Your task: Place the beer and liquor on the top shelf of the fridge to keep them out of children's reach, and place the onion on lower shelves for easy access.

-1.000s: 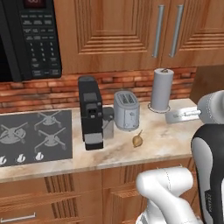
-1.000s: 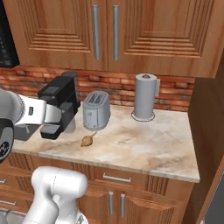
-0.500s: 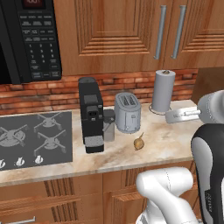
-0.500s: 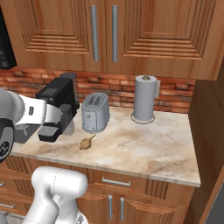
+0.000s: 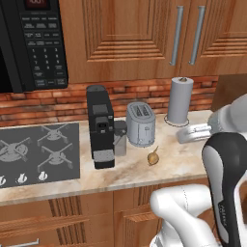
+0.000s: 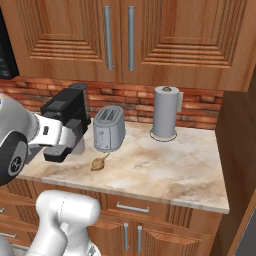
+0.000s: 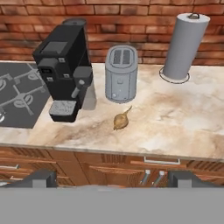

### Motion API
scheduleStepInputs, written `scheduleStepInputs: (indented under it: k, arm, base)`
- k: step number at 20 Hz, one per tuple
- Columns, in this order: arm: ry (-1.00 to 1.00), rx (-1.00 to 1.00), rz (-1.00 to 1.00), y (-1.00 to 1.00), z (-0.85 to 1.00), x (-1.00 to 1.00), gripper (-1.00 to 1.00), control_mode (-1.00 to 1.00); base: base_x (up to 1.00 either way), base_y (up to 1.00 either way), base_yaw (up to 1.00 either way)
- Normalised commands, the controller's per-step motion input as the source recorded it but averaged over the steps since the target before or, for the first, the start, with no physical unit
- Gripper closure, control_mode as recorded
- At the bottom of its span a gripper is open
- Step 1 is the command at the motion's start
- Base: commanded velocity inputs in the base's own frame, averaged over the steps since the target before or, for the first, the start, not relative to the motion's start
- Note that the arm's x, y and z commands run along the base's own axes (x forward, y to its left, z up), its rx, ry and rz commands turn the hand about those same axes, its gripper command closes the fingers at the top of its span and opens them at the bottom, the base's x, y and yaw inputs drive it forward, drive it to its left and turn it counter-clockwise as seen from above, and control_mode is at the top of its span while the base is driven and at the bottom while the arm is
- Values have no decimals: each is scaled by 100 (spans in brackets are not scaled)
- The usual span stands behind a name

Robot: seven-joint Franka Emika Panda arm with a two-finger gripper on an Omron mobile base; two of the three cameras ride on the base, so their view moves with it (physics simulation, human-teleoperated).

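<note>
While the onion [image 7: 121, 120] lies alone on the counter [image 7: 183, 118], the gripper [image 7: 113, 178] hangs well back from it with its fingers wide apart and nothing between them

From the hand, the onion sits just in front of the toaster [image 7: 121, 74], the coffee machine [image 7: 65, 70] to one side and the paper towel roll [image 7: 186, 40] to the other; the left base view adds a microwave [image 5: 36, 43] and stovetop [image 5: 38, 152], the right base view a dark panel [image 6: 239, 165] past the counter's far end

The scene is lit evenly and softly from above; short, faint shadows are cast on the counter [image 7: 183, 118] beside the toaster [image 7: 121, 74]. No glare or blur is seen, though rendered edges around the toaster appear slightly jagged
</note>
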Motion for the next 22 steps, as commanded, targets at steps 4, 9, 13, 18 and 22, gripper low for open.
scheduleStepInputs:
  k: [4, 9, 13, 18, 22]
  arm:
    - [19, 0, 0, 0, -54, 25, -100, -100]
    - [15, 0, 0, 0, -51, 26, -100, -100]
    - [8, 0, 0, 0, -45, 28, -100, -100]
    - [0, 0, 0, 0, -34, 30, -100, -100]
    - [0, 0, 0, 0, -37, 32, -100, -100]
  base:
    - [0, 0, 0]
    - [0, 0, 0]
    - [0, 0, 0]
    - [0, 0, 0]
    - [0, 0, 0]
